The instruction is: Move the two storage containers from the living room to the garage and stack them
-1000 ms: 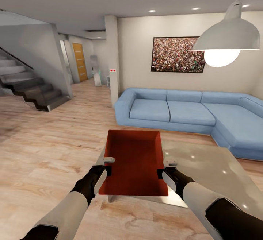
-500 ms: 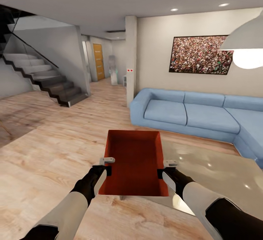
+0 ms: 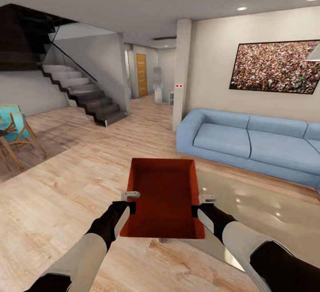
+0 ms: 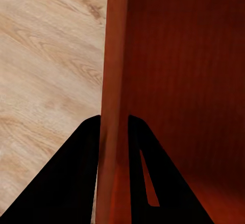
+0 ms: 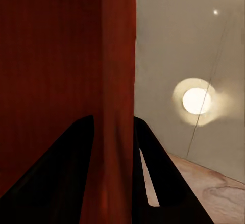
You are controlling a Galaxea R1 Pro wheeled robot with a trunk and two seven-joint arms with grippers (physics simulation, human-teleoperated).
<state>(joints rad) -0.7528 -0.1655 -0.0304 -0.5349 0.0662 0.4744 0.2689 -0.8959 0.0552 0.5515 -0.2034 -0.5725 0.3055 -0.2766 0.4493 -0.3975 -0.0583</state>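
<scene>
Orange-red storage container (image 3: pixel 164 203) carried between arms, long axis pointing ahead; left pincer (image 3: pixel 129 199) and right pincer (image 3: pixel 205 203) each clamped on side wall.

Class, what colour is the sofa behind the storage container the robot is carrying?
Light blue; the sofa shows best in the head view.
</scene>
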